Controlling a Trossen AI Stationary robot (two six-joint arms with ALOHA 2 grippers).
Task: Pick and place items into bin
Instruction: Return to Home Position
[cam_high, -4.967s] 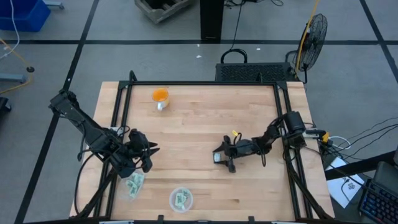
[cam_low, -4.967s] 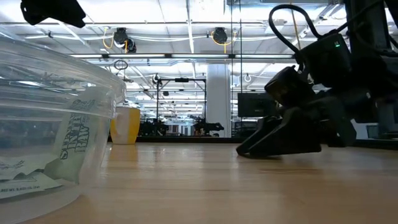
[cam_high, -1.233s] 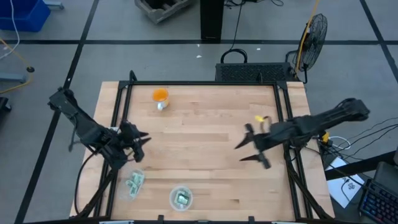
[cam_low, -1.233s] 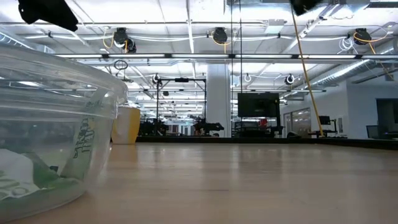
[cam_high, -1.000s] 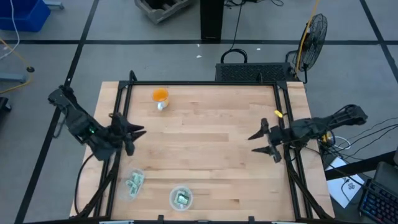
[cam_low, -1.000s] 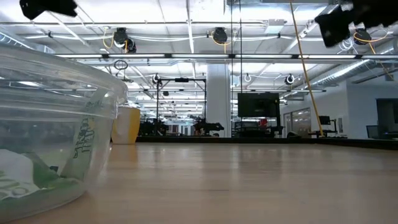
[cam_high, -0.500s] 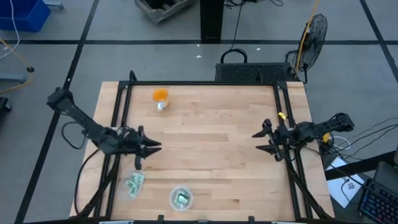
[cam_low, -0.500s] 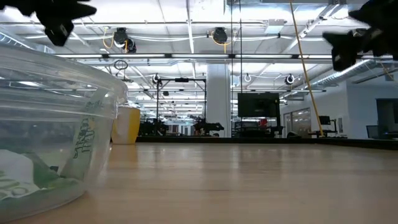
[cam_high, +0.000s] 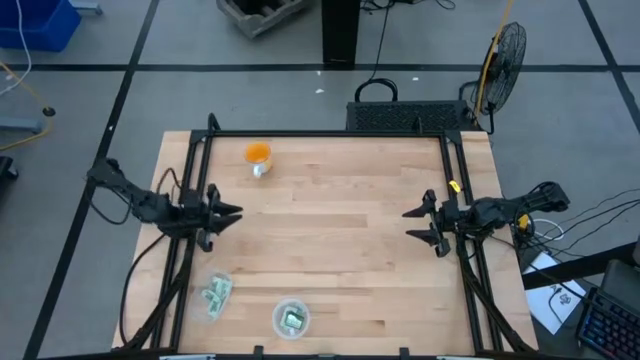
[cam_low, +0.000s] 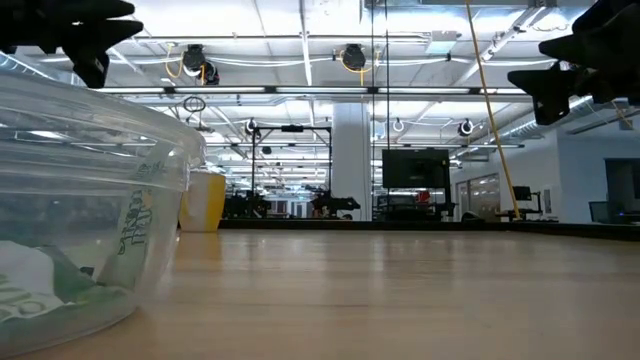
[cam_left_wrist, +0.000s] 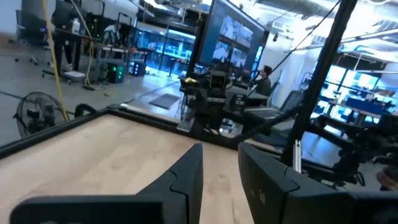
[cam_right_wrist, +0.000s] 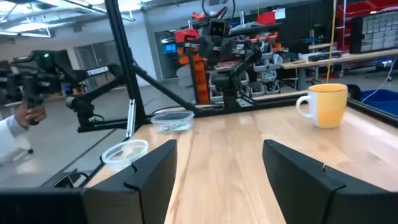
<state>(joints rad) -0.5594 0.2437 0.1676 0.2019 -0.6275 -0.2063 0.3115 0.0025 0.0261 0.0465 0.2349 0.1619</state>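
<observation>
High view, I am seeing the left gripper (cam_high: 222, 213) and right gripper (cam_high: 408, 225) hanging with fingers spread at opposite table (cam_high: 340, 225) edges, packets (cam_high: 217, 292) lying in two clear bins (cam_high: 275, 322).

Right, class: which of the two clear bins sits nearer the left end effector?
The left bin, at the table's left edge; the round bin lies farther from the left end effector.

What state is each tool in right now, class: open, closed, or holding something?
Left tool: open, narrow gap, holding nothing.
Right tool: open wide, holding nothing.
</observation>
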